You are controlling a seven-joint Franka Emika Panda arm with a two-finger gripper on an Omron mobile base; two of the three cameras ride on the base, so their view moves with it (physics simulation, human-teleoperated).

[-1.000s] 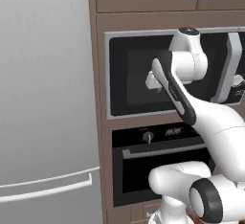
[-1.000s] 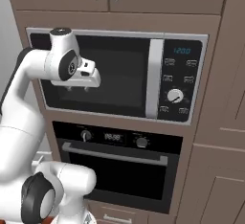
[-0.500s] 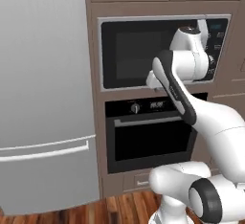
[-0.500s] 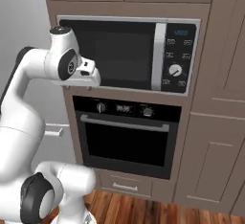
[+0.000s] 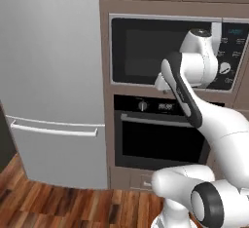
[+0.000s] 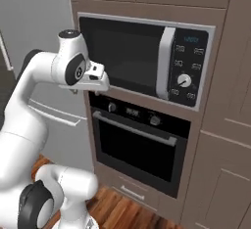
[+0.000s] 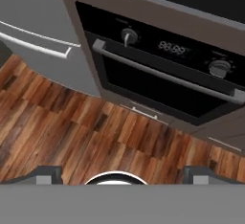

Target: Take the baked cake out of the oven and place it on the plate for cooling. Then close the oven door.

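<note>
The black oven [image 5: 160,133] [image 6: 137,142] sits in brown cabinetry under the microwave. Its glass-fronted oven door [image 7: 158,91] is shut, and the silver bar handle [image 7: 167,73] [image 6: 135,129] runs across its top below the knobs and the digital display. My gripper [image 6: 98,82] [image 5: 163,83] hangs raised in front of the microwave's lower edge, well away from the door. In the hand view the gripper [image 7: 123,174] is open, its fingertips [image 7: 48,173] wide apart with nothing between them. The cake is hidden behind the door, and the plate is out of view.
A silver-framed microwave [image 5: 146,51] [image 6: 132,57] with a keypad is above the oven. A tall grey fridge [image 5: 53,76] [image 7: 33,12] stands to the left. Below the oven is a narrow drawer [image 7: 143,112]. Wooden floor [image 7: 72,132] lies in front.
The base has backed away from the cabinets, so both base views now take in the whole oven and the floor. The arm keeps the same raised pose.
</note>
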